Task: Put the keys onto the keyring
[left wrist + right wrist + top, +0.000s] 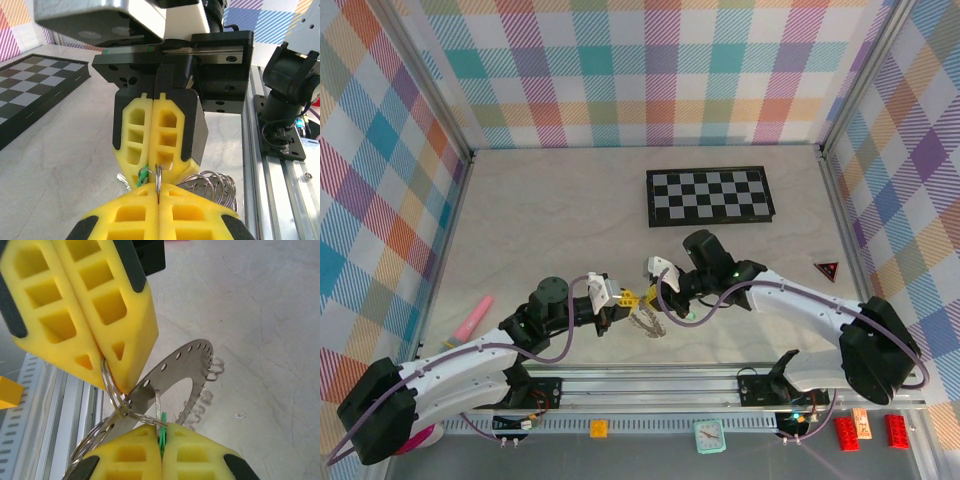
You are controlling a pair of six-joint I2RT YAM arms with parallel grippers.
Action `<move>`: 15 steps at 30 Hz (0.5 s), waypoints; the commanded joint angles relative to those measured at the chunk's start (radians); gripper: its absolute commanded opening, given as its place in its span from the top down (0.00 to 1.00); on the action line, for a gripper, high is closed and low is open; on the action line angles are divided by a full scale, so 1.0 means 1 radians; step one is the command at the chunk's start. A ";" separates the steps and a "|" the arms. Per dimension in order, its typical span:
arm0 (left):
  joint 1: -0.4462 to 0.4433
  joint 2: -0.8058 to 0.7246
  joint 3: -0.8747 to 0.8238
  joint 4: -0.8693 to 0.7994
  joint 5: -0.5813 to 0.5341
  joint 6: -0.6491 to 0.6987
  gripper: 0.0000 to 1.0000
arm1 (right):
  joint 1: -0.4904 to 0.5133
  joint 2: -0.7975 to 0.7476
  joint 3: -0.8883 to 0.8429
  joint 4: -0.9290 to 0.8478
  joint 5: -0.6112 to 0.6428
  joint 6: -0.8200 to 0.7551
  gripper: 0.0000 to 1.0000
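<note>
The keyring (186, 364) is a flat grey perforated ring with wire loops along its edge, held well above the table between both grippers (648, 323). My left gripper (158, 192) is shut on a thin wire split ring (158, 176) attached to the keyring; its coils (216, 183) show to the right. My right gripper (161, 434) is shut on a key's green head (162, 426), the silver blade (157, 402) pointing up by the split ring (111, 386). From above, the left gripper (620, 301) and right gripper (654, 290) meet tip to tip. The second key is hidden.
A black-and-white checkerboard (710, 196) lies at the back right. A pink object (475, 317) lies at the left and a red triangle (827, 269) at the right. The metal rail (650, 380) runs along the near edge, with a small clock (708, 436) and red bricks (895, 430) below.
</note>
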 commanded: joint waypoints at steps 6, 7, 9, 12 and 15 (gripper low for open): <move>-0.001 -0.032 0.010 0.024 0.035 0.018 1.00 | 0.004 0.068 0.047 -0.102 -0.017 -0.049 0.99; 0.000 -0.031 0.012 0.020 0.039 0.020 1.00 | 0.004 0.070 0.056 -0.114 -0.022 -0.053 1.00; 0.000 -0.024 0.017 0.009 0.047 0.027 1.00 | 0.004 0.073 0.077 -0.136 -0.030 -0.061 1.00; 0.000 -0.011 0.022 0.006 0.064 0.033 1.00 | 0.004 0.091 0.119 -0.195 -0.045 -0.088 1.00; 0.000 -0.001 0.026 0.010 0.078 0.035 1.00 | 0.004 0.127 0.165 -0.257 -0.058 -0.115 1.00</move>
